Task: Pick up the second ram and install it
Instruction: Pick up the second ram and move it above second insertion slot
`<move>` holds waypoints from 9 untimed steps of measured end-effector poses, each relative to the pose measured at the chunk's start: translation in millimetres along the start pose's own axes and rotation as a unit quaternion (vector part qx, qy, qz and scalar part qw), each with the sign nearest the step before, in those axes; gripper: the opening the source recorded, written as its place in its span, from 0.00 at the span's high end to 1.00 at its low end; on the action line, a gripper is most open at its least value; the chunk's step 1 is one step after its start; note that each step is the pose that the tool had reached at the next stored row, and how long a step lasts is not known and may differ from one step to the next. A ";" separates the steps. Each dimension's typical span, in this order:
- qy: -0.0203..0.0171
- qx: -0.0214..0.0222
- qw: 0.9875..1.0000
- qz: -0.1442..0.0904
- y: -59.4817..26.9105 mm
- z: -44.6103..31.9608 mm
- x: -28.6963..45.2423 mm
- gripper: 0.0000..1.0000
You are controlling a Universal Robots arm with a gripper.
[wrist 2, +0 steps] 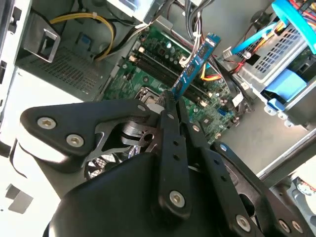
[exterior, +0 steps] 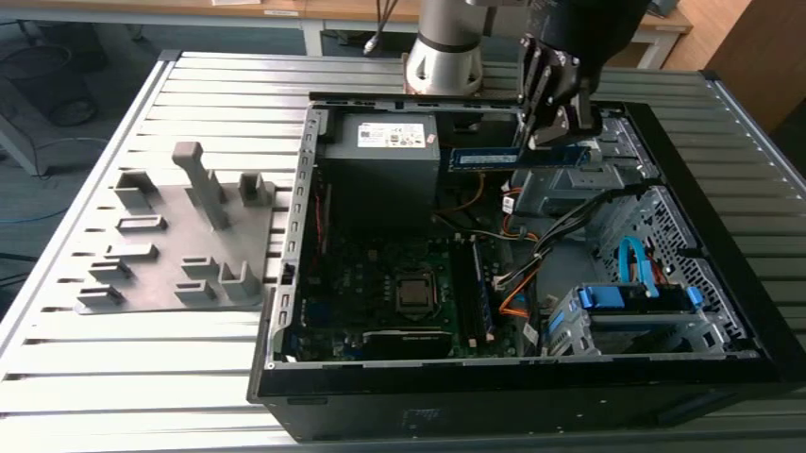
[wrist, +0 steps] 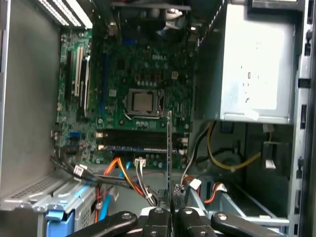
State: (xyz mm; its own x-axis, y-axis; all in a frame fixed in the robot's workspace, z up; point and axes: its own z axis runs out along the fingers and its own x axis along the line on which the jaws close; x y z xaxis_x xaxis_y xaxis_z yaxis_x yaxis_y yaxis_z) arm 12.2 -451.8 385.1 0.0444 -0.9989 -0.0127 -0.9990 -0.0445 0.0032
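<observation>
The second ram (exterior: 504,158) is a long thin stick with a blue-and-white label. My gripper (exterior: 561,127) is shut on the middle of it and holds it in the air above the open computer case (exterior: 290,236), near the power supply. In the second wrist view the ram (wrist 2: 196,64) sticks out past the gripper (wrist 2: 171,101) toward the green motherboard (wrist 2: 128,79). The first wrist view shows the ram (wrist: 169,148) edge-on, rising from the gripper (wrist: 170,210) above the memory slots (wrist: 138,140). Another stick (wrist: 133,147) sits in one slot.
A grey plastic fixture (exterior: 176,236) with upright posts lies on the slatted table at the exterior view's left. Inside the case are the power supply (exterior: 377,142), the CPU socket (exterior: 413,294), loose cables (exterior: 516,283) and a drive cage with blue parts (exterior: 636,297).
</observation>
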 end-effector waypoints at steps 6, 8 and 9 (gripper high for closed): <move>0.000 0.000 1.000 0.000 0.3 0.0 1.5 0.86; 0.000 0.000 1.000 0.000 2.7 0.1 4.4 0.86; 0.000 0.000 1.000 0.000 4.1 0.2 6.4 0.86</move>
State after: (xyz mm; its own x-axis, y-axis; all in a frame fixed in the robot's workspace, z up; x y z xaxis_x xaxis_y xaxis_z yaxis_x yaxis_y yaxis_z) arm 8.4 -458.3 384.8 0.0442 -0.9989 -0.0128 -0.9990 -0.0443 0.0031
